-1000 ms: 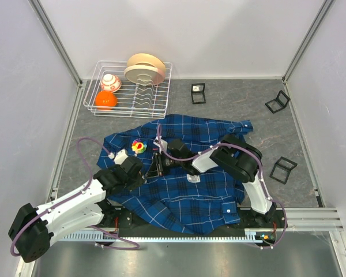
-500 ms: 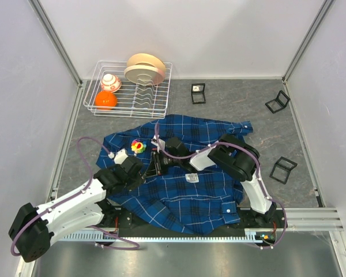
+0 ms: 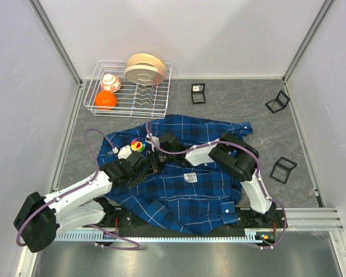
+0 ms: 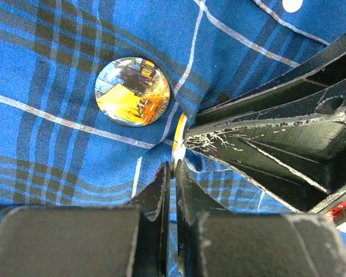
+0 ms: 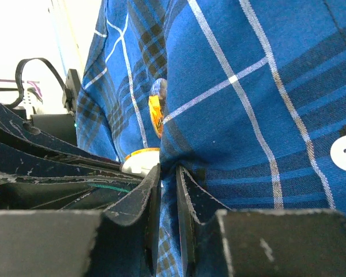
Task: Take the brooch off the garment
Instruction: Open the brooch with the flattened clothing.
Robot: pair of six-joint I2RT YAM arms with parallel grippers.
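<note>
While one brooch [image 4: 132, 91] lies flat and pinned to the garment [image 3: 202, 196], your left tool has hold of another by its rim, so you should count the removal itself as begun. The flat brooch is a round, glossy disc with an orange picture. It sits on the part of the plaid nearest your left arm, and the shirt is spread over the table [image 3: 230, 104].

Just beside the brooch, your right tool [image 5: 167, 170] is closed on a raised fold of the plaid. I judge the fold is gathered to lift the cloth off the table and bring the pin within reach.

Your left tool [image 4: 172, 167] comes in just beside the brooch too, almost touching the right one. Its fingers are closed on the edge of the other brooch, likely to pull it off the shirt.

Between the two tools a pale yellow sliver [image 4: 179, 135] shows. It is the held brooch, seen edge-on.

To go on, you will probably need your left tool to pull the held brooch away from the cloth.

Well apart from the brooch, the wire rack [image 3: 139, 99] plays no part in this.
</note>
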